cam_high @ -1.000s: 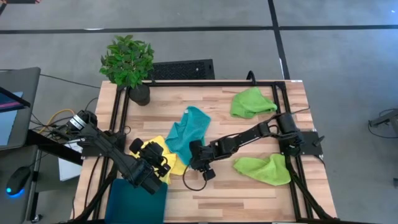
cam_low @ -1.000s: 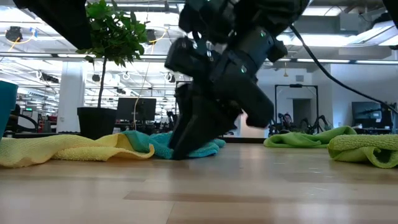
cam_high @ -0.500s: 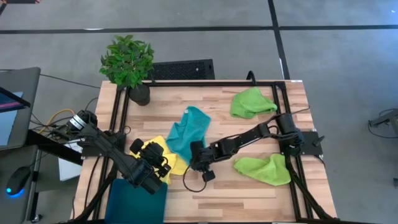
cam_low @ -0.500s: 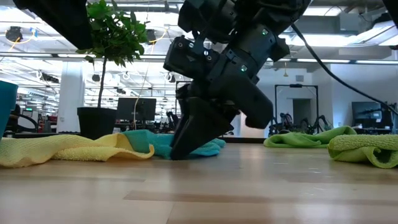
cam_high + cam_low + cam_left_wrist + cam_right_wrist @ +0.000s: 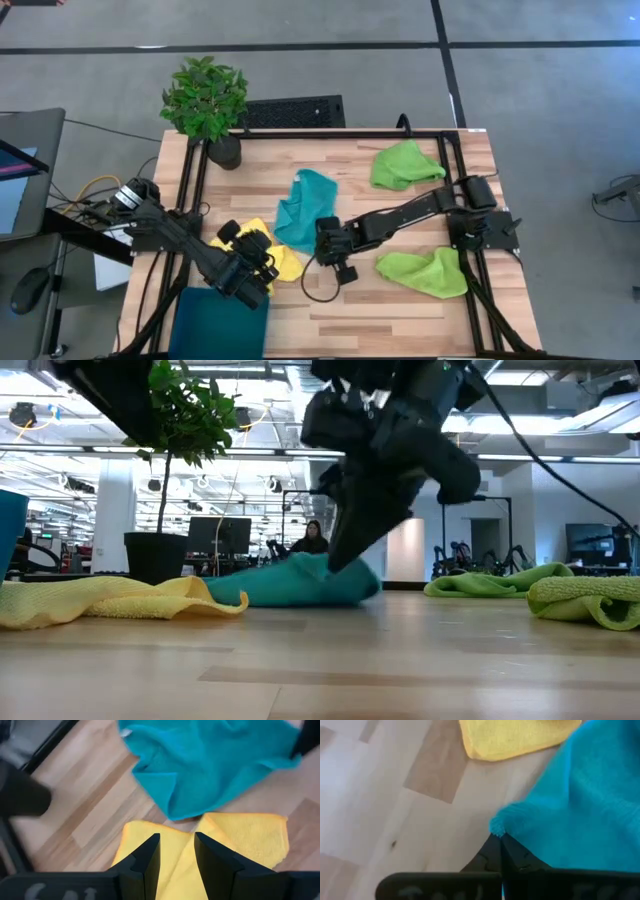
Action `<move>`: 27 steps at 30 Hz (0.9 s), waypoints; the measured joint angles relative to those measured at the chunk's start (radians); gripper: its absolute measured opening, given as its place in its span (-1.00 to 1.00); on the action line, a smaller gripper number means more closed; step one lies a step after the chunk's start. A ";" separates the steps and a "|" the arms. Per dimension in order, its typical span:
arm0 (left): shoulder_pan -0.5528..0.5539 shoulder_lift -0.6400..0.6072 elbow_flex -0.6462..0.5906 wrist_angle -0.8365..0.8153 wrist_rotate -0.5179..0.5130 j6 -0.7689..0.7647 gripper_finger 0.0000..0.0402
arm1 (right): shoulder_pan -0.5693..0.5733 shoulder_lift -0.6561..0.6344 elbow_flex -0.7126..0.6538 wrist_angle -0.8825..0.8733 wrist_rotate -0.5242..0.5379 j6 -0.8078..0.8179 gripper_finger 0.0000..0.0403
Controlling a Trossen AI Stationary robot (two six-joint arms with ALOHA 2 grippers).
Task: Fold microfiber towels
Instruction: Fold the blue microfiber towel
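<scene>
1. Pinching the near corner of the teal towel (image 5: 303,207): right gripper (image 5: 329,236) has its fingers pressed together on the cloth edge; right wrist view shows the tip of fabric caught at the finger ends (image 5: 499,847).
2. Teal towel sits mid-table, long axis running from the pinched corner away toward the plant (image 5: 207,98) side. Free bulk lies beyond the jaws, so my read is the fold wants the corner carried over that way.
3. Left gripper (image 5: 256,270) hovers over the yellow towel (image 5: 283,262), fingers spread partway with a gap, nothing between them. Yellow lies right under it, just beside the teal's near edge.
4. Right arm is the one on the teal; left is nearer the yellow.
5. Two lime towels on the right side: one far (image 5: 404,164), one near (image 5: 425,272), both crumpled, well apart from the grippers.
6. Dark tray (image 5: 215,325) at the near left edge, partly under the left arm.
7. View diffs: low view shows the teal corner lifted off the table (image 5: 330,565), which the high view can't. High view gives the layout; low view hides it. Left wrist view shows teal beside the yellow edge (image 5: 187,817).
</scene>
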 joint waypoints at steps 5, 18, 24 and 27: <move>0.082 0.023 -0.001 0.112 0.033 0.114 -0.43 | 0.007 -0.071 0.001 -0.078 0.000 0.033 -0.97; 0.327 0.095 -0.001 0.339 0.168 0.204 -0.43 | 0.007 -0.101 0.001 -0.167 -0.004 0.070 -0.98; 0.364 0.143 0.001 0.408 0.219 0.268 -0.43 | 0.006 -0.101 0.002 -0.228 -0.004 0.070 -0.95; 0.365 0.157 -0.001 0.407 0.230 0.281 -0.43 | 0.006 -0.102 0.002 -0.257 -0.004 0.066 -0.94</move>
